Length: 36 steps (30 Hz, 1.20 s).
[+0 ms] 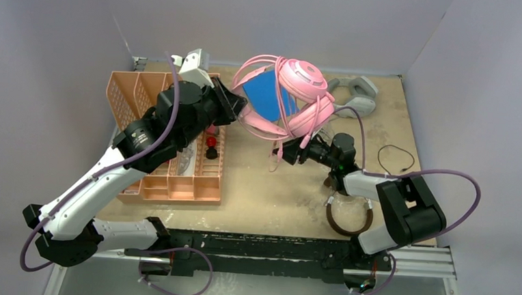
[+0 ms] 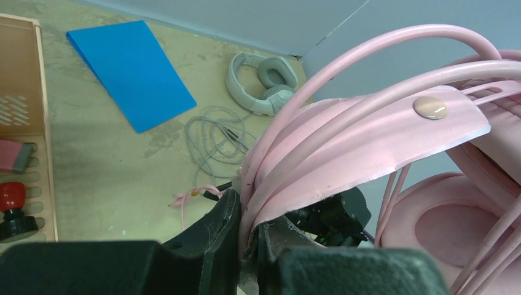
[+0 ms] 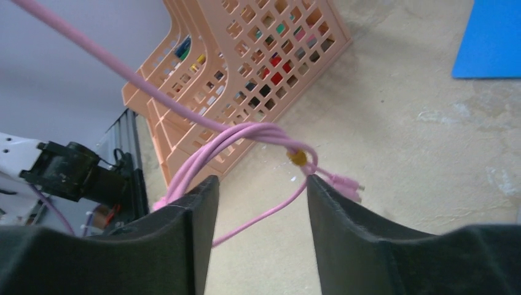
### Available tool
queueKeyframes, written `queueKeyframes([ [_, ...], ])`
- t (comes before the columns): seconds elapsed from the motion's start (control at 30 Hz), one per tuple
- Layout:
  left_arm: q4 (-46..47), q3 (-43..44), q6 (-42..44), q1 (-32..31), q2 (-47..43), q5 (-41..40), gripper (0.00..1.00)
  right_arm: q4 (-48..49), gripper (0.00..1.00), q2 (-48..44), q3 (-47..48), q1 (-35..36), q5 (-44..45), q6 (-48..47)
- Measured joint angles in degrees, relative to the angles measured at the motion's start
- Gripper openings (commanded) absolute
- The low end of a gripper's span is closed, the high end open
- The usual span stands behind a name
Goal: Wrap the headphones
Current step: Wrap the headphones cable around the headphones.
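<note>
Noted a sand-coloured tabletop (image 1: 262, 189) with a peach plastic lattice crate (image 1: 121, 94) standing at its left side. Found the pink over-ear headset (image 1: 303, 80) raised off the table above its far middle, with its headband clenched between the closed fingers of the left gripper (image 2: 249, 236) and its ear cups toward the right. Saw a flat blue rectangular sheet (image 1: 265, 96) lying on the table behind it. Spotted the light-grey over-ear headset (image 1: 354, 91) resting at the far right, with its grey cable (image 2: 215, 132) in loose loops just beside it. Made out the brown-and-silver headset (image 1: 350, 218) lying at the near right, close to the right arm's base and partly hidden by that arm. Found the right gripper (image 3: 261, 181) below the pink headset, fingers spread apart and grasping nothing, with the looped pink cable (image 3: 246, 132) hanging just past the fingertips and one strand running down between them. Noted a thin black cable (image 1: 394, 159) curled on the table at the right.
</note>
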Motion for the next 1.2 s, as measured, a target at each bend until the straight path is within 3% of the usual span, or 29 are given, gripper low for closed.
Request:
queueKeyframes([
  [0.17,0.28,0.24,-0.07,0.00,0.07,0.96,0.00,1.14,0.62,0.00,0.00,0.48,3.15,-1.11],
  [0.3,0.33,1.03,-0.44,0.00,0.94,2.23,0.00,1.70,0.37,1.01,0.94,0.55,4.61,-0.59],
  [0.43,0.39,1.75,-0.46,0.00,1.92,2.84,0.00,2.95,0.49,2.21,1.57,0.87,4.59,2.14],
  [0.53,0.39,1.79,-0.46,0.00,2.19,2.84,0.00,3.28,0.50,1.79,1.25,0.96,4.79,3.96],
  [0.67,0.37,1.79,-0.44,0.00,2.19,2.75,0.00,1.64,0.39,-0.76,0.09,1.60,4.90,6.14],
  [0.83,0.37,1.79,-0.44,0.00,2.21,2.71,0.00,-0.87,0.35,-3.15,0.02,3.67,4.98,9.79],
  [0.97,0.63,1.79,-0.46,0.00,2.27,2.86,0.00,0.39,0.25,-2.91,-0.02,6.34,5.01,12.28],
  [1.2,1.60,1.79,-1.05,0.00,2.32,3.32,0.00,8.00,0.25,2.54,0.07,9.27,8.37,15.93],
])
